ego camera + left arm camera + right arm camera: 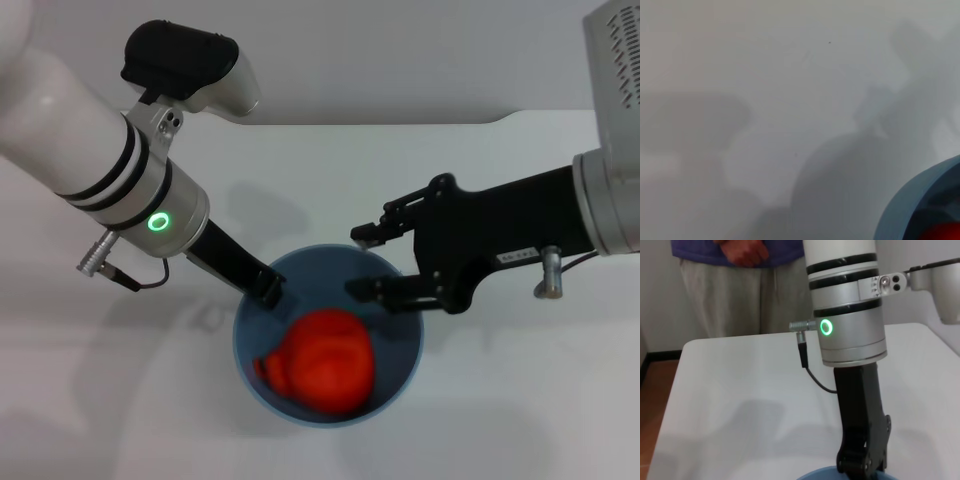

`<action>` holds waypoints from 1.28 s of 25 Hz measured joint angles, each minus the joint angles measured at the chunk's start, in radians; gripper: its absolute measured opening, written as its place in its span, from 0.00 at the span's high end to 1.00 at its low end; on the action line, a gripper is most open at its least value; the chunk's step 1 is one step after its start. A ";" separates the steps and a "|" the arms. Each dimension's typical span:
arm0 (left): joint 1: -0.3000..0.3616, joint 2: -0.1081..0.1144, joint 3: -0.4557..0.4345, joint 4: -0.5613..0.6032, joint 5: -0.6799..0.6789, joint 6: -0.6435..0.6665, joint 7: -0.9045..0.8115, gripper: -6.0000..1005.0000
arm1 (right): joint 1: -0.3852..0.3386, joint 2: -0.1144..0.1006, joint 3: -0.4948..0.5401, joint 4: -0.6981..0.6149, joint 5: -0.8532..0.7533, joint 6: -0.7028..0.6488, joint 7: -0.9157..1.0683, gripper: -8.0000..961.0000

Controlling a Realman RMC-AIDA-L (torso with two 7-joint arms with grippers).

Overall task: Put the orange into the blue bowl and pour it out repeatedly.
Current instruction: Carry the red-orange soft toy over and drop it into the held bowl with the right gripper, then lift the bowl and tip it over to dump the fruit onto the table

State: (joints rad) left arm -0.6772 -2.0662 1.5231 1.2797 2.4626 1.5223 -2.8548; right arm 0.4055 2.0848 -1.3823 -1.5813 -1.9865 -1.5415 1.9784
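Observation:
The blue bowl [398, 338] stands on the white table near its front, and the orange [325, 372] lies inside it. My left gripper [268, 288] reaches down from the left and is shut on the bowl's far-left rim; the right wrist view shows this left gripper [862, 462] pinching the bowl's edge [822, 475]. My right gripper [362, 262] hovers over the bowl's far-right rim, open, with nothing between its fingers. In the left wrist view a piece of the bowl [910, 200] and a sliver of the orange [946, 233] show at one corner.
The white table [500, 420] extends around the bowl on all sides. A person [740, 290] stands at the table's left edge, hands clasped.

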 joint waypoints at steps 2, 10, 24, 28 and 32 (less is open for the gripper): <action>-0.001 0.000 0.001 -0.001 0.000 -0.006 0.000 1.00 | -0.005 0.000 0.018 -0.010 0.003 -0.001 0.000 0.56; 0.023 0.003 0.011 -0.001 0.027 -0.224 0.026 1.00 | -0.055 -0.003 0.312 -0.020 0.002 0.007 0.116 0.52; 0.138 0.002 0.290 0.155 0.322 -0.735 0.054 1.00 | -0.102 -0.009 0.618 0.125 -0.213 -0.118 0.249 0.53; 0.273 0.003 0.421 0.235 0.426 -1.056 0.126 1.00 | -0.102 -0.011 0.634 0.148 -0.250 -0.163 0.263 0.53; 0.364 0.000 0.481 0.210 0.427 -1.309 0.318 1.00 | -0.103 -0.012 0.642 0.151 -0.256 -0.185 0.268 0.53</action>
State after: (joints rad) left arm -0.3134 -2.0661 2.0037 1.4897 2.8897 0.2138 -2.5373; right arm 0.3022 2.0731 -0.7407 -1.4305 -2.2425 -1.7270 2.2462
